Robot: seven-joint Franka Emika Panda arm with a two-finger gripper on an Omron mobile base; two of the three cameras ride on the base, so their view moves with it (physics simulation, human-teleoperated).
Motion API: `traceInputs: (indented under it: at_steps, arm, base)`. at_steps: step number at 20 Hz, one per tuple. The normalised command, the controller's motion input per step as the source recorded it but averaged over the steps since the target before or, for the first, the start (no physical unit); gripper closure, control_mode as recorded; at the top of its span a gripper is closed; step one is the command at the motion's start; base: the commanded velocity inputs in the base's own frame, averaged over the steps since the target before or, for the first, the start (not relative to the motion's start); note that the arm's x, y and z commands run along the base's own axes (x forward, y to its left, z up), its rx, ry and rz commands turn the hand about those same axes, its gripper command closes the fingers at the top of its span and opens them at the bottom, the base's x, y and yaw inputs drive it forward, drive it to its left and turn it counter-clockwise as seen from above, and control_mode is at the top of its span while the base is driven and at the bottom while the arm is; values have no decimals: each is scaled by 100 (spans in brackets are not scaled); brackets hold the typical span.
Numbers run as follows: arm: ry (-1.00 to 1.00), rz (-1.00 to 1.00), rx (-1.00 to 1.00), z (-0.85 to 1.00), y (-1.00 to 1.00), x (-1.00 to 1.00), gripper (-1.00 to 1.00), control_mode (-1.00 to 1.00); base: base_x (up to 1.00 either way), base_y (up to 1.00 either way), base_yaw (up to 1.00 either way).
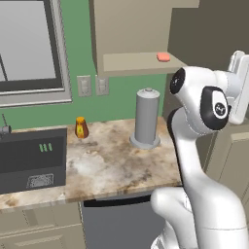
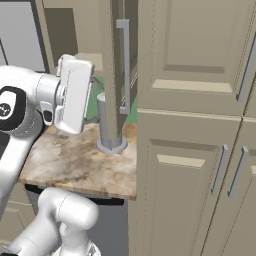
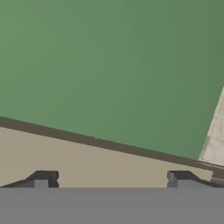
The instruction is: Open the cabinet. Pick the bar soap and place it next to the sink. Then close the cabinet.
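The gripper (image 3: pixel 111 178) stands spread wide and empty, facing the green wall, ready to reach the bar soap (image 1: pixel 163 57) lying on the opened cabinet's (image 1: pixel 136 34) shelf.

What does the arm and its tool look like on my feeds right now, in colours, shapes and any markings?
The arm is glossy white, built of rounded tubular links with dark, black-capped joints; one cap carries a small white mark. The hand is a flat white block. The tool ends in two small dark grey, squared finger tips. No cables are visible.
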Motion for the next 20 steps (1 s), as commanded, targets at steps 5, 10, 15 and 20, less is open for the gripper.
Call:
traceInputs:
  at_steps: [5,10,15,20]
  arm:
    - [-3,-1,1,0,17,0,-100,-100]
    - [-2,-1,0,0,44,0,-100,-100]
    - [5,11,0,3,57,0,-100,-100]
    - [8,28,-1,22,41,0,-100,-100]
  base:
    - [0,0,0]
    - [0,0,0]
    - [0,0,0]
    - [0,0,0]
